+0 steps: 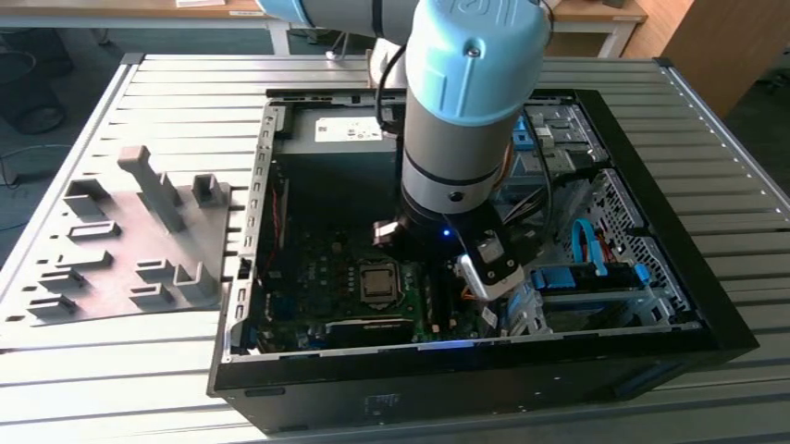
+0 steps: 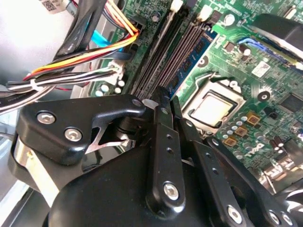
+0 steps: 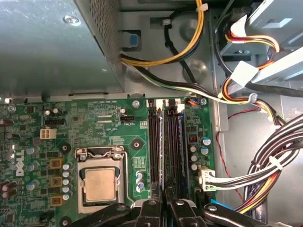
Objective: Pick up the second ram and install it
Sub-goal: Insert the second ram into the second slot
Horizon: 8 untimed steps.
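Pinching the near end of the blue memory strip (image 2: 191, 54), the gripper (image 3: 164, 201) has its fingers (image 3: 150, 210) almost pressed together. The strip stands in a slot just beside the processor (image 3: 100, 184), between it and the cables (image 3: 265, 170). All of this is inside the computer case (image 1: 642, 139) on the worktop (image 1: 185, 102).

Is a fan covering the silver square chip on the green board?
No, the silver square chip sits bare in its socket on the green board, nothing on top of it.
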Motion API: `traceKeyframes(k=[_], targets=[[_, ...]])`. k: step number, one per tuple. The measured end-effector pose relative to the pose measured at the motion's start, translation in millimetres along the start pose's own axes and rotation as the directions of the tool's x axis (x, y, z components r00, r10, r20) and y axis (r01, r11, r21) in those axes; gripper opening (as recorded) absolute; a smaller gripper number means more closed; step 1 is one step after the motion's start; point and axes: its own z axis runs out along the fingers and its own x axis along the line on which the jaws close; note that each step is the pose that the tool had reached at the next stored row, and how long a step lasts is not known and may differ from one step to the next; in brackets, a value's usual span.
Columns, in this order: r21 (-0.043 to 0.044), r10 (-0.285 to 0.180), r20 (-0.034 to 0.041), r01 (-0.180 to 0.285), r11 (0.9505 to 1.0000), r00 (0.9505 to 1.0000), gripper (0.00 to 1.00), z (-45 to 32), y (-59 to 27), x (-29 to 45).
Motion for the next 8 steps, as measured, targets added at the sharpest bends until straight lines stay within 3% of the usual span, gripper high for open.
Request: traceKeyframes(k=[4, 8], targets=[[0.0129, 0.0, 0.0008, 0.0, 0.9999, 1.0, 0.14, 0.8, -0.1, -0.1], [0.0141, 0.0, 0.0007, 0.0, 0.9999, 1.0, 0.14, 4.0, 0.1, -0.5]])
